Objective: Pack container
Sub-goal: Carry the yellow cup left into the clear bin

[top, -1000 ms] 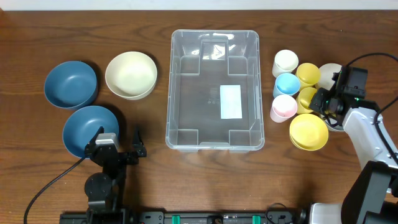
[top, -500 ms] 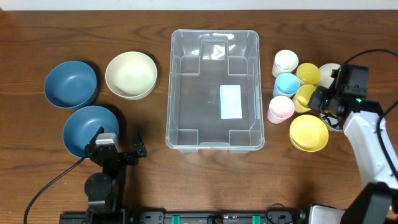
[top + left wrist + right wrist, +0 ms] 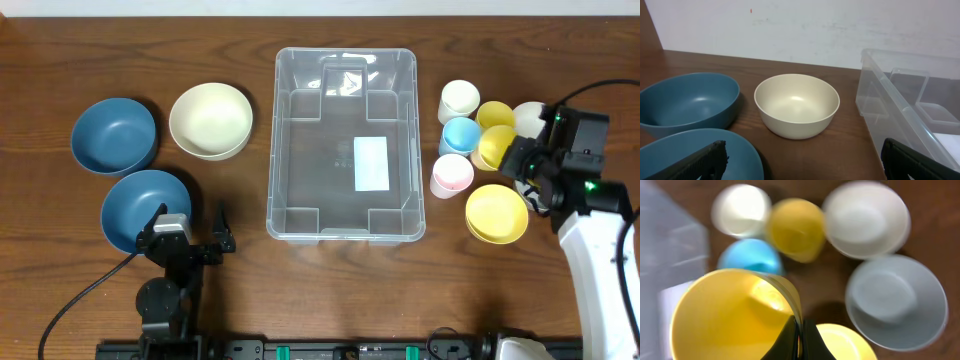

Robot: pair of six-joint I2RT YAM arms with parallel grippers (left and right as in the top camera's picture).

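Container (image 3: pixel 345 130) in the middle, right pincer (image 3: pixel 800 337) tight on a yellow cup (image 3: pixel 725 320)'s rim, left pincer (image 3: pixel 802 162) spread wide

The left arm (image 3: pixel 168 262), in the lower left of the overhead frame, is black throughout, with a round black base joint and a small silver-grey block (image 3: pixel 172 222) on top. A thin black cable (image 3: pixel 75 299) curves off it towards the bottom left corner. Its fingers (image 3: pixel 700 162) show as matt black wedges in the bottom corners of the left wrist frame.

The right arm (image 3: pixel 600 240), at the right edge, has a smooth white shell. Its black wrist block (image 3: pixel 572 140) is lit with specks of green, and a black lead (image 3: pixel 600 87) loops above it. In the right wrist frame its dark, narrow fingertips (image 3: pixel 790 340) sit at the bottom centre.
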